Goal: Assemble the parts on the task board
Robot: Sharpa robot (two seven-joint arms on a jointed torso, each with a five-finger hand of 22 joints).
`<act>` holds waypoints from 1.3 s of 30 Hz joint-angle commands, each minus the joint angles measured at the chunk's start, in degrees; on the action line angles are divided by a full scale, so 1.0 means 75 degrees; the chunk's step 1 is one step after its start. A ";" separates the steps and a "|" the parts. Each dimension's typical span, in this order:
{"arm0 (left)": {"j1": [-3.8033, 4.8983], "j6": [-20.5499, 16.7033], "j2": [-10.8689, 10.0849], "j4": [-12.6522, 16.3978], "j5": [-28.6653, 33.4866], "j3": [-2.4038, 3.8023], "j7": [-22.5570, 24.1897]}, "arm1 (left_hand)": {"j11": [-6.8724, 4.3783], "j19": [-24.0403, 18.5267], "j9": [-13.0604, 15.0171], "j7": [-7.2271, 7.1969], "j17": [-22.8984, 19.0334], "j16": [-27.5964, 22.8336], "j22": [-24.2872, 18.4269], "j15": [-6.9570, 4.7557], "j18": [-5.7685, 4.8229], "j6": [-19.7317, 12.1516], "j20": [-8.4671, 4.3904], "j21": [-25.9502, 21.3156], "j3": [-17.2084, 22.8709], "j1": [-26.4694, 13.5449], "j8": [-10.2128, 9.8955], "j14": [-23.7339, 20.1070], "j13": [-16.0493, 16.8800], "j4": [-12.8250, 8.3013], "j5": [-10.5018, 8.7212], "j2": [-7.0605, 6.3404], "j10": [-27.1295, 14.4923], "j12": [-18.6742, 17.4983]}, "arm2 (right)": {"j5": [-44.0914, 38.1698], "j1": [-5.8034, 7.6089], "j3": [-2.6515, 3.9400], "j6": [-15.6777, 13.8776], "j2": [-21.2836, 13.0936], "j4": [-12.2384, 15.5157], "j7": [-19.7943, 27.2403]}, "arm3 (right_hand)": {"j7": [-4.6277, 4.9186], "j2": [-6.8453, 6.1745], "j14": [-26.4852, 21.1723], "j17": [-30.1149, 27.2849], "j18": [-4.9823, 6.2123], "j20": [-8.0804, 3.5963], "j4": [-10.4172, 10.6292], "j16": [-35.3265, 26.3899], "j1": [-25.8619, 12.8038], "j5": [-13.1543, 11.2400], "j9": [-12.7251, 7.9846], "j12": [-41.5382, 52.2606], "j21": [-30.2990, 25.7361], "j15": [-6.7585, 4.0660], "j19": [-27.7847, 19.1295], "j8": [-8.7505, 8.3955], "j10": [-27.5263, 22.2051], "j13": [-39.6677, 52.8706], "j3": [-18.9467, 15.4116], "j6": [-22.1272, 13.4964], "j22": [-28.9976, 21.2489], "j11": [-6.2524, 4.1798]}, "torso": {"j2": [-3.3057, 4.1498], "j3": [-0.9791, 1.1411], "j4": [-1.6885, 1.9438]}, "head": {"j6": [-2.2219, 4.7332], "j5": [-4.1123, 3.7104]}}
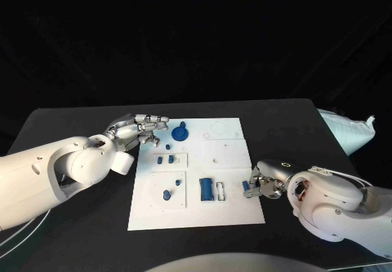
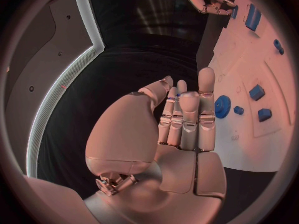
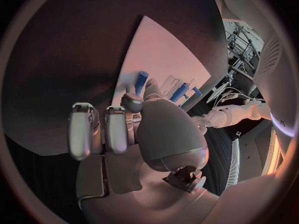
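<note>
A robotics lab: black table (image 1: pixel 73 122), black backdrop, white task board (image 1: pixel 229 215)

No readable text, labels, brands or numbers, task board (image 1: pixel 229 212) plain white with faint unreadable outlines, blue parts (image 1: pixel 207 189) unmarked, hands and arms unmarked

My black table (image 1: pixel 81 226) carries the white task board (image 1: pixel 233 212) — lying flat in its middle (long side running away from me) — and a pale padded bag (image 1: pixel 353 131) at its far right edge.
</note>
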 commanded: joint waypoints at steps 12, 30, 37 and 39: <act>-0.0002 0.0131 0.0025 0.0013 -0.0030 0.0001 0.0019 | -0.0003 -0.0064 -0.0001 -0.0012 0.0001 -0.0020 -0.0010 -0.0005 0.0096 -0.0045 -0.0004 -0.0046 -0.0037 0.0001 0.0004 -0.0043 0.0013 0.0003 0.0019 0.0063 -0.0057 0.0029 | -0.0669 -0.0136 -0.0007 0.0339 0.0434 -0.0326 -0.0111 | -0.0031 0.0103 0.0415 -0.0014 0.0016 -0.0017 -0.0198 -0.0066 0.0537 -0.0109 0.0048 -0.0106 -0.0083 -0.0001 -0.0065 -0.0104 -0.0025 -0.0041 0.0285 0.0067 0.0073 0.0008 | 0.0007 -0.0005 0.0029 | -0.0014 0.0039; -0.0002 0.0158 0.0025 0.0016 -0.0072 -0.0004 -0.0018 | -0.0002 -0.0066 0.0000 -0.0012 -0.0007 -0.0021 -0.0015 -0.0006 0.0098 -0.0045 -0.0004 -0.0056 -0.0044 0.0008 0.0008 -0.0048 0.0018 -0.0001 0.0019 0.0066 -0.0064 0.0040 | -0.1341 -0.0218 -0.0020 0.1022 0.0740 -0.0468 -0.0119 | 0.0001 0.0039 0.0390 -0.0092 0.0035 -0.0026 -0.1015 -0.0174 0.1732 -0.0611 0.0041 -0.0460 -0.0179 0.0004 -0.0131 -0.0305 -0.0200 -0.0253 0.1072 0.0130 -0.0022 0.0015 | -0.0002 -0.0009 0.0017 | -0.0034 0.0115; -0.0002 0.0185 0.0038 0.0024 -0.0129 -0.0005 -0.0038 | 0.0000 -0.0069 0.0000 -0.0010 -0.0022 -0.0028 -0.0021 -0.0005 0.0099 -0.0047 -0.0003 -0.0067 -0.0051 0.0004 0.0009 -0.0055 0.0019 0.0001 0.0018 0.0063 -0.0072 0.0044 | -0.1460 -0.0230 -0.0042 0.1115 0.0822 -0.0508 -0.0125 | 0.0023 -0.0105 0.0379 -0.0139 0.0050 -0.0008 -0.0944 -0.0232 0.1560 -0.0210 0.0007 -0.0597 -0.0231 0.0021 -0.0171 -0.0418 -0.0245 -0.0347 0.1190 0.0128 -0.0082 0.0034 | -0.0001 -0.0006 0.0031 | -0.0035 0.0104; -0.0002 0.0185 0.0039 0.0025 -0.0136 -0.0005 -0.0040 | 0.0000 -0.0069 0.0000 -0.0010 -0.0022 -0.0028 -0.0021 -0.0005 0.0099 -0.0047 -0.0003 -0.0067 -0.0051 0.0004 0.0009 -0.0055 0.0019 0.0001 0.0018 0.0063 -0.0072 0.0044 | -0.1479 -0.0243 -0.0055 0.1127 0.0853 -0.0522 -0.0126 | 0.0024 -0.0122 0.0379 -0.0139 0.0050 -0.0010 -0.0950 -0.0238 0.1577 -0.0017 -0.0001 -0.0630 -0.0233 0.0017 -0.0168 -0.0445 -0.0259 -0.0369 0.1276 0.0142 -0.0080 0.0028 | -0.0002 -0.0004 0.0030 | -0.0035 0.0105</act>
